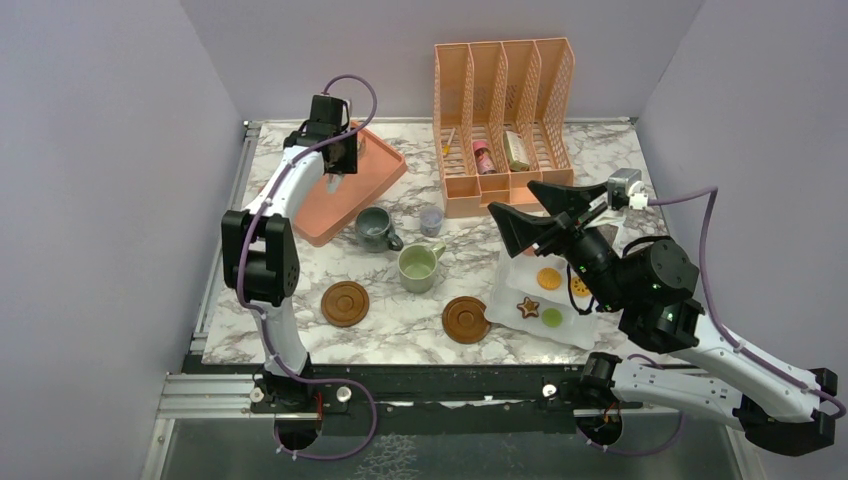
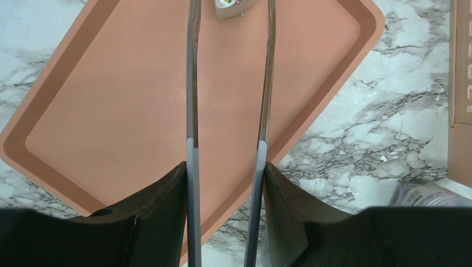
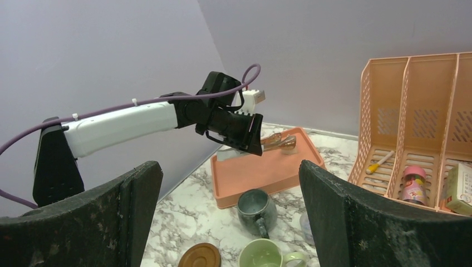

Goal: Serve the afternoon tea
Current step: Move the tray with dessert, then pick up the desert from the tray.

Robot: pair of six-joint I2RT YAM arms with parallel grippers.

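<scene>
My left gripper (image 2: 225, 172) is half open around a pair of thin metal tongs (image 2: 192, 83), held over the orange tray (image 2: 111, 111). A small toy cake (image 2: 228, 8) sits at the tong tips, on the tray's far side. My right gripper (image 1: 525, 210) hangs open and empty above the white plate (image 1: 510, 285), which carries a star cookie (image 1: 528, 306), a green one (image 1: 552, 318) and an orange one (image 1: 548, 279). The grey-blue mug (image 1: 374, 228) and pale green mug (image 1: 418, 267) stand on the table between the arms. Two brown coasters (image 1: 345, 303) (image 1: 466, 319) lie bare near the front.
A tiny lilac cup (image 1: 431, 220) stands right of the grey-blue mug. An orange slotted organizer (image 1: 505, 100) at the back holds a pink bottle (image 1: 483, 157) and small items. Grey walls close in on both sides.
</scene>
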